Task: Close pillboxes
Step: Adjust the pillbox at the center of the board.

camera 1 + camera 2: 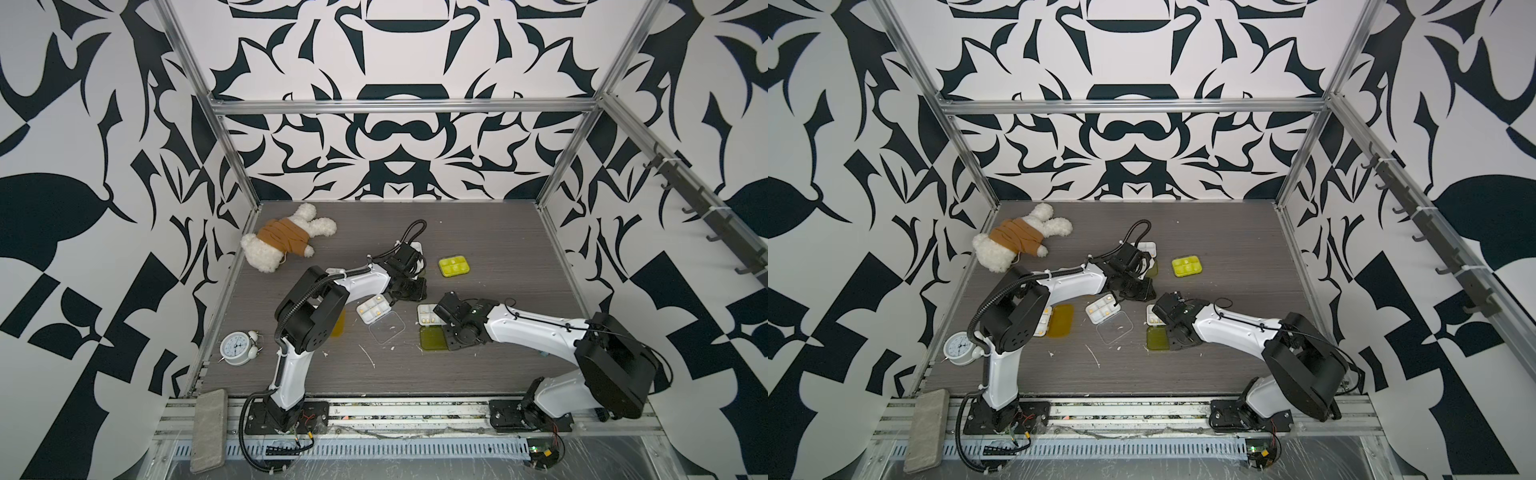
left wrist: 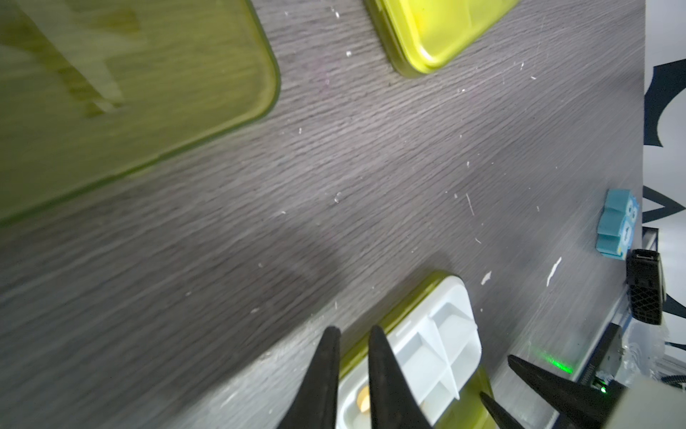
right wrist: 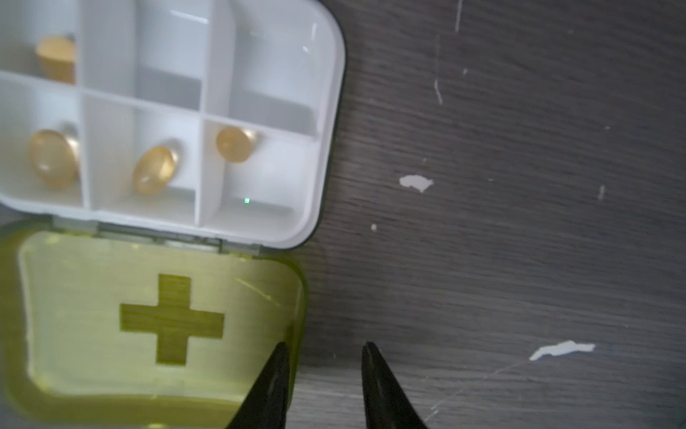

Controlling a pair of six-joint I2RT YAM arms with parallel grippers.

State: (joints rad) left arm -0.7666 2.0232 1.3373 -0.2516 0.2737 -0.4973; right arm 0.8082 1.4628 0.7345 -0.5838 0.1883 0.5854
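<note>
An open yellow-green pillbox lies mid-table, its white tray (image 3: 167,111) holding several amber capsules and its lid (image 3: 156,319) flat beside it. My right gripper (image 3: 324,345) is open at that lid's corner, one finger over the rim and the other over bare table. My left gripper (image 2: 353,328) is narrowly open with nothing between its fingers, just short of the same tray (image 2: 438,341). A closed yellow-green pillbox (image 1: 454,266) sits behind. A clear one (image 1: 374,309) lies open. An amber one (image 1: 1061,320) lies open under the left arm. Another open one (image 1: 1147,249) lies behind the left wrist.
A white plush toy (image 1: 286,237) lies at the back left and a round white clock (image 1: 237,347) at the front left. A small blue owl toy (image 2: 616,226) sits by the right edge. A grey block (image 1: 210,428) rests on the front rail. White scraps dot the wooden table.
</note>
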